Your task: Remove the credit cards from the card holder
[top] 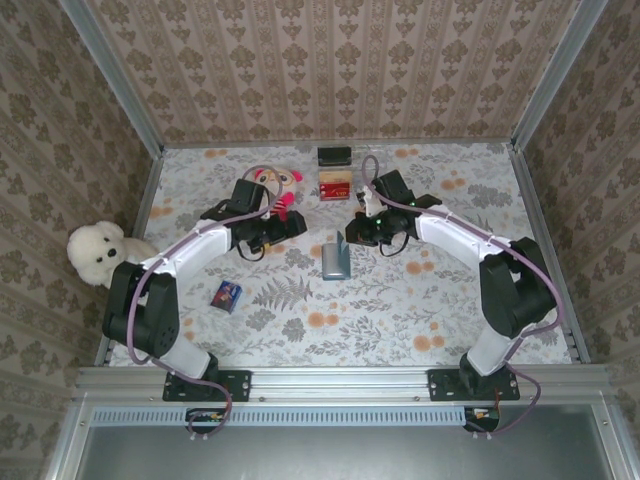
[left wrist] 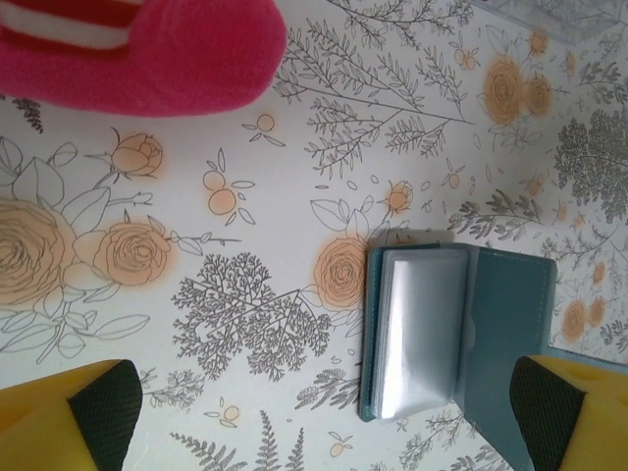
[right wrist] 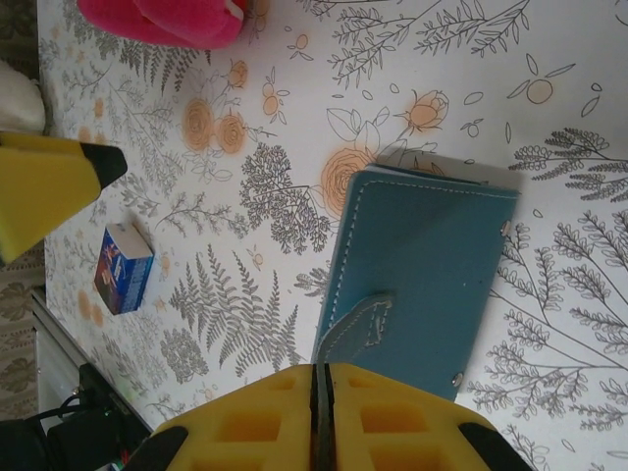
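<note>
Card holder [right wrist: 422, 265] strap tab is pinched flat in my right pincer [right wrist: 322, 388], jaws narrowed right down on it. I judge that this grip props the card holder's cover up and holds its two panels apart for the other arm.

My left pincer [left wrist: 324, 407] hangs just left of the opened side, jaws at full spread, nothing in them. It looks placed to reach into the slots or to back away; I cannot tell which.

Position: middle of the floral counter [top: 450, 300], between my two pincers.

Look of it:
- The outside is teal-blue with pale stitching along the edge and two small studs.
- The inside has a glossy clear sleeve against a teal panel.
- No red or gold shows in that sleeve, so I judge it empty.

Credit cards [top: 334, 184], red and orange-gold, lie apart on the far side of the holder. A black block [top: 334, 155] sits just beyond them. A pink plush [left wrist: 147, 49] lies to the far left.
</note>
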Robot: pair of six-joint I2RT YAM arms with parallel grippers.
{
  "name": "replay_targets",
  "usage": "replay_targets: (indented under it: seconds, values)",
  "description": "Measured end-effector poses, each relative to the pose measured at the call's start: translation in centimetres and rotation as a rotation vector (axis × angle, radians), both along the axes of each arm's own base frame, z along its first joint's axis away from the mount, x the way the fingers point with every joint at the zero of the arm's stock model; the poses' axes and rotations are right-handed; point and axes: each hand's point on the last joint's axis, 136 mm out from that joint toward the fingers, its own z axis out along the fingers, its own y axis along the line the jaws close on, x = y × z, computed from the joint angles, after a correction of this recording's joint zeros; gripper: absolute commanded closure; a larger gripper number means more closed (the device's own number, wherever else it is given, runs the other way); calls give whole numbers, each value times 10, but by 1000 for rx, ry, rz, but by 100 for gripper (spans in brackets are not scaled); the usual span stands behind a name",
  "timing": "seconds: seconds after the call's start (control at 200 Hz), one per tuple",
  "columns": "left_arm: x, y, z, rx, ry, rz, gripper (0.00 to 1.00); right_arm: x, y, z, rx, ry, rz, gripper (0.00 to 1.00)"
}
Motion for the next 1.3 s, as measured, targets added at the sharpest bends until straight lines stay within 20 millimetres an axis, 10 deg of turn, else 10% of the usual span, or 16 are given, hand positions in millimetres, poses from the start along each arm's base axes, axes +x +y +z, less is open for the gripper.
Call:
replay_targets:
  seconds: [0.34, 0.705, 0.95, 1.3]
  values:
    - [-8, -10, -1, -46, 5, -38, 2, 1, -23, -18, -129, 14, -52, 90]
    - [-32, -74, -36, -95, 115, -169, 22, -11, -97, -57, -403, 93, -177, 90]
    - [-28, -100, -51, -129, 172, -167, 57, -12, -109, -65, -476, 99, -184, 90]
    - [-22, -112, -56, -170, 202, -172, 66, -13, -111, -76, -496, 124, -179, 90]
